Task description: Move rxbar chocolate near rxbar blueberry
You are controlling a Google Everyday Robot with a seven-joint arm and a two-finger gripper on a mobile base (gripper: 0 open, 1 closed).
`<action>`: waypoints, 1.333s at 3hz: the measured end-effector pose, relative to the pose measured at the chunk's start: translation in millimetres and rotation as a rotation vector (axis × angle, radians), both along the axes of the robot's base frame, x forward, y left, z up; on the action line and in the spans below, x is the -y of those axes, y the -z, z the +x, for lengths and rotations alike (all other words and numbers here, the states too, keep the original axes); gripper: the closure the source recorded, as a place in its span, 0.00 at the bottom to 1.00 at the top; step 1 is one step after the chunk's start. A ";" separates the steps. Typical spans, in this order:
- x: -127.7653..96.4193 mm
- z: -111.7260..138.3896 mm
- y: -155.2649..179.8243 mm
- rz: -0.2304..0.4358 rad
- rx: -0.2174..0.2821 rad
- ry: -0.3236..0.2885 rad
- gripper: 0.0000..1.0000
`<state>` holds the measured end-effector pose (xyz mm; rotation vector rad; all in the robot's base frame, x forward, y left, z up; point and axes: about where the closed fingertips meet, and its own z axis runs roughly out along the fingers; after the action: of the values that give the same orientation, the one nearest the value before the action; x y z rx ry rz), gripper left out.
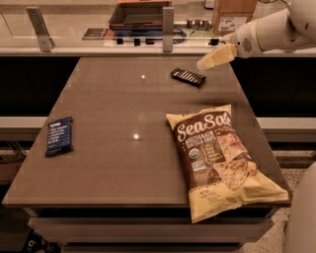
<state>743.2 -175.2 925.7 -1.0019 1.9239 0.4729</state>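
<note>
Nearest the camera, on the right side of the brown stone-look counter [123, 99], lies a large yellow-and-brown crinkled chip bag [222, 163]. It lies flat, with its bottom corner hanging over the front edge. It has no part in the task, but it fills most of the right half of the counter, so any straight path along that side would run into it.

Farther back, at the left edge, the small flat dark blue rxbar blueberry [59, 136] lies label up and square to the side of the counter. It is the landmark for the move, and the surface to its right is bare, which gives room to set something down.

Well apart from it, at the far right of the counter, the small flat black rxbar chocolate [188, 77] lies slightly askew, its white text facing up. It rests on the surface, and nothing touches it.

Just beside it, up and to the right, the cream-coloured hand [216, 57] hangs at the end of the pale arm [266, 32], angled down toward the bar. I judge this to be the approach before a grasp. I cannot tell whether the hand is open or closed.

Beyond the counter, a ledge carries a dark tray [140, 12] and a cardboard box [234, 15].
</note>
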 end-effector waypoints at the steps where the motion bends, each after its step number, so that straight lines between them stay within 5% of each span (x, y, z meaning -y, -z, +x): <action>1: -14.6 6.6 9.9 0.080 0.018 0.004 0.00; 4: -36.3 25.4 56.0 0.039 0.013 0.091 0.00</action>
<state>768.6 -138.9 869.7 -0.8864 1.9323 0.4498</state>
